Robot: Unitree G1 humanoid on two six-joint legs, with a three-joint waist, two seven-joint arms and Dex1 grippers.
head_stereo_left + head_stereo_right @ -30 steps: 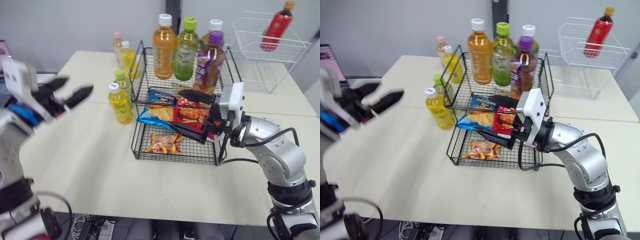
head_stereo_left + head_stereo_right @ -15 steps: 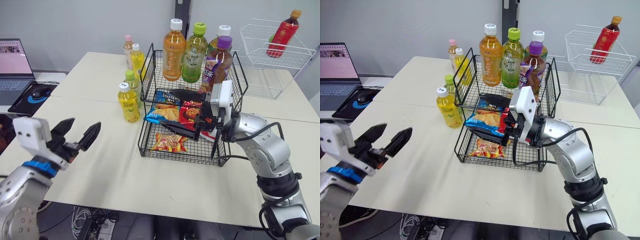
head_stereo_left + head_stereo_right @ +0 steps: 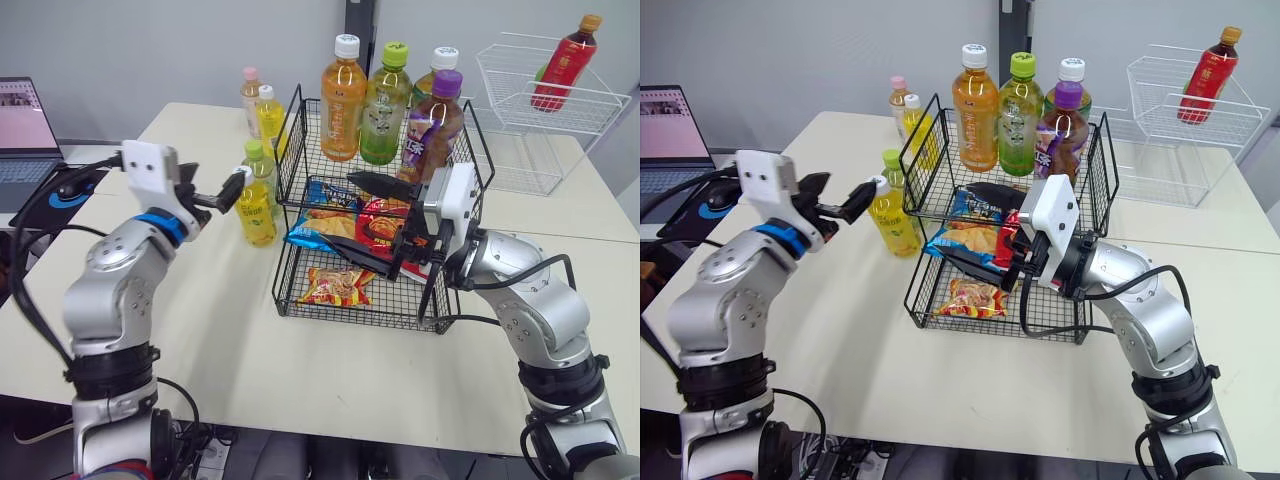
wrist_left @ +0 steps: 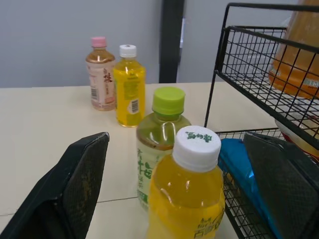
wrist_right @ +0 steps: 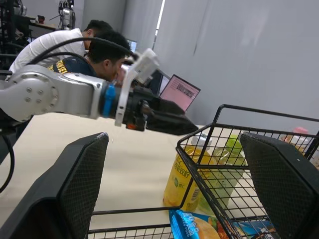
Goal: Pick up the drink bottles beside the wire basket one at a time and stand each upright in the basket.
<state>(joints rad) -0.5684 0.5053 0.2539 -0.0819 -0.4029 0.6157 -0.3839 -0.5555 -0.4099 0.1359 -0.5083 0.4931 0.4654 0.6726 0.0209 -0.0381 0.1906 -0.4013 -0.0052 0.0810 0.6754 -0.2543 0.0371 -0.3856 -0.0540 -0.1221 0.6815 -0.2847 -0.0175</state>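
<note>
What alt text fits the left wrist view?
The open left gripper faces a yellow drink bottle with a white cap, close in front. Behind it stand a green-capped bottle, a pink-capped tan bottle and a small white-capped yellow bottle, beside the black wire basket on a beige table.

Silver-grey arms (image 3: 110,290), white wrist blocks (image 3: 148,165), black fingers (image 3: 380,185), black cables (image 3: 490,321).

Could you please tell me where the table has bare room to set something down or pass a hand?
The table is bare in front of the black basket, along the near edge, and at its far left corner. It is crowded along the basket's left side: four bottles stand close there, with the open left gripper at the nearest yellow bottle.
</note>
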